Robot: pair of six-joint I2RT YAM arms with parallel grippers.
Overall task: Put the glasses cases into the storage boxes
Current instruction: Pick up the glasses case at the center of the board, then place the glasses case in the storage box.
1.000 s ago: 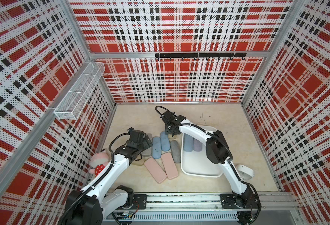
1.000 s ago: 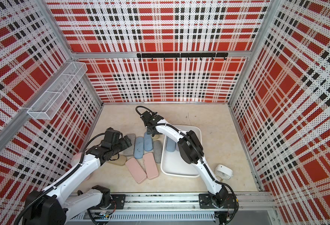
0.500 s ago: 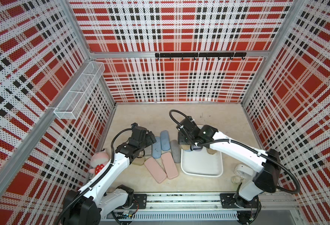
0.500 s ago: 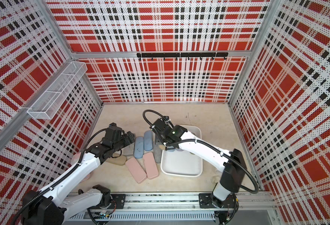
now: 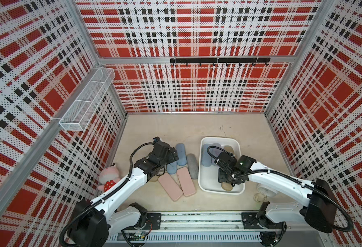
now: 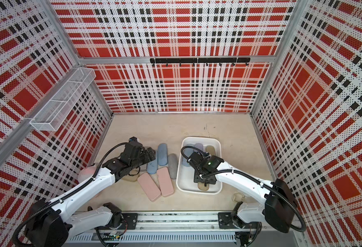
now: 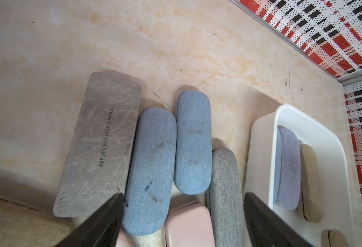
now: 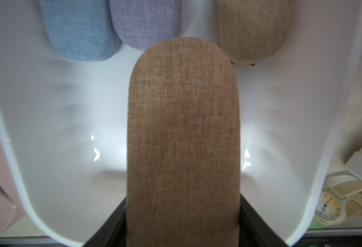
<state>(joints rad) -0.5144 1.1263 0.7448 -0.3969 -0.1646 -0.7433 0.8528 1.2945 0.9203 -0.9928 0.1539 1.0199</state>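
**Three cases stowed, a fourth over the tray, at least seven left on the bench**

In both top views the white tray (image 5: 218,139) stands on the bench (image 5: 175,126), just right of a cluster of loose cases. Three lie side by side at its far end: the stowed blue case (image 5: 205,159), the lavender case (image 5: 216,149) and the stowed tan case (image 5: 229,148). The right end effector (image 5: 226,184) is down in the tray's near end, with the tip of the held tan case (image 5: 227,187) poking out beneath it. The left end effector (image 5: 174,155) hovers over the cluster: two pink cases (image 5: 170,189), the grey fabric case (image 5: 192,165) and the far blue case (image 5: 181,153). A loose tan case (image 6: 132,178) peeps from under the left arm.

In the left wrist view, the jaws stand spread with nothing between them, above the near blue case (image 7: 152,171). The flat grey case (image 7: 103,145), lettered along its length, touches that case's side.

In the right wrist view, the fingers (image 8: 111,224) are pressed on the sides of the held tan case, which hangs lengthwise over bare tray floor. I cannot tell whether it rests there. A wristwatch (image 8: 333,205) lies outside the rim.

By my count the job is roughly a third done. Releasing this case looks like the step in hand, and seven visible cases remain on the bench.
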